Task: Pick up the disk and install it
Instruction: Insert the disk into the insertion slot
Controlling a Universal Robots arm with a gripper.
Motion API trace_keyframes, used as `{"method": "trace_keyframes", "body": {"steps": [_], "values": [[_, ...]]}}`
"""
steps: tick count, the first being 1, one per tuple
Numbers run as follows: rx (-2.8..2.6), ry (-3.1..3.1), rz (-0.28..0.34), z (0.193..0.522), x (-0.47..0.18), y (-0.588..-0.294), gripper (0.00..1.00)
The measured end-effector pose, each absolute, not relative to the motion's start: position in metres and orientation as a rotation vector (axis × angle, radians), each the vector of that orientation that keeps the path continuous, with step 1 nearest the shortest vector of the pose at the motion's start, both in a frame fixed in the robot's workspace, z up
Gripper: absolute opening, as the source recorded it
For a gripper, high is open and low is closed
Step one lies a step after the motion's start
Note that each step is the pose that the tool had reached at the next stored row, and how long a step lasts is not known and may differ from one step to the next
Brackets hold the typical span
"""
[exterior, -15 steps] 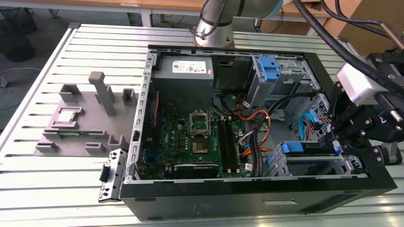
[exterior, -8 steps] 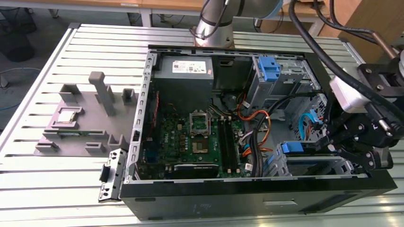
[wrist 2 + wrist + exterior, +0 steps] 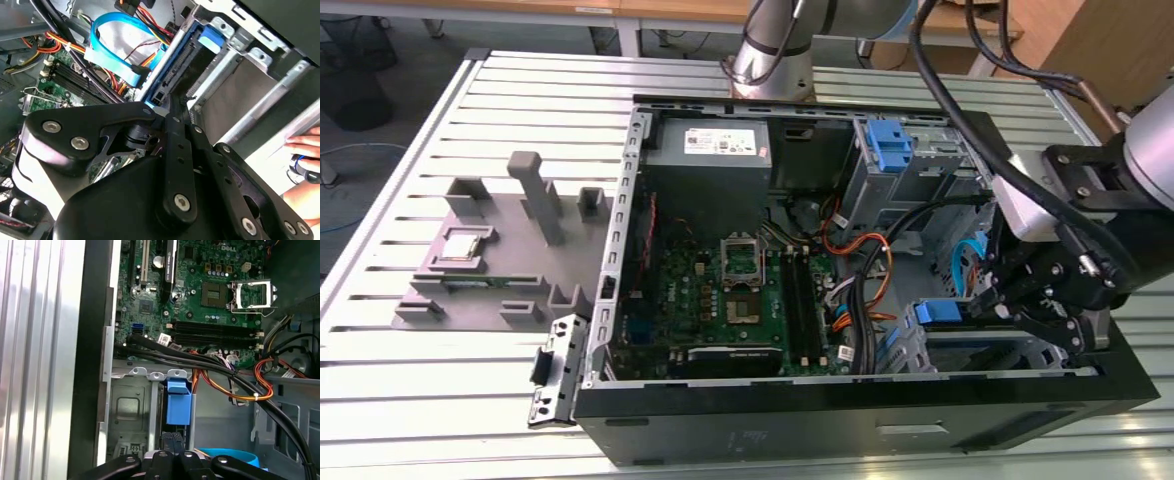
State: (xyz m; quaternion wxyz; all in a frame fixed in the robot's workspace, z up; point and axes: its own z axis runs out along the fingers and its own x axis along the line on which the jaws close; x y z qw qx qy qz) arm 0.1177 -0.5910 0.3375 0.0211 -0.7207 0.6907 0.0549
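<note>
The disk point(image 3: 178, 405) stands on edge in the drive bay at the front corner of the open computer case point(image 3: 854, 415), its blue carrier tab uppermost. In the second wrist view the disk point(image 3: 181, 65) runs away from my fingertips along the bay's metal wall, blue rail showing. My gripper point(image 3: 169, 106) is shut, its tips against the disk's near end, and nothing shows between them. In the first wrist view the gripper point(image 3: 172, 440) sits just behind the blue tab. In the exterior view the gripper point(image 3: 1021, 320) hangs inside the case at the right, beside the disk point(image 3: 942, 312).
Bundled black, orange and yellow cables point(image 3: 235, 382) and a blue flat cable point(image 3: 115, 37) lie close by the bay. The motherboard point(image 3: 734, 290) and grey power supply point(image 3: 710, 145) fill the case. A grey fixture point(image 3: 494, 250) stands on the slatted table. A person's hand point(image 3: 305, 147) rests outside the case.
</note>
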Motion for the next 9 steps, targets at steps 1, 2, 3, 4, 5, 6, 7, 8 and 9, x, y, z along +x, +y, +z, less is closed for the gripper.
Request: {"method": "trace_keyframes", "body": {"steps": [1,2,3,4,5,6,7,8,9], "values": [[-2.234,2.141,0.170,0.336,0.118,-0.590,0.10],[-2.234,2.141,0.170,0.334,0.117,-0.589,0.10],[-2.234,2.141,0.170,0.332,0.117,-0.589,0.10],[-2.234,2.141,0.170,0.330,0.117,-0.589,0.10],[-2.234,2.141,0.170,0.329,0.117,-0.589,0.10],[-2.234,2.141,0.170,0.328,0.117,-0.589,0.10],[-2.234,2.141,0.170,0.328,0.117,-0.589,0.10],[-2.234,2.141,0.170,0.327,0.117,-0.589,0.10],[-2.234,2.141,0.170,0.325,0.117,-0.589,0.10]]}}
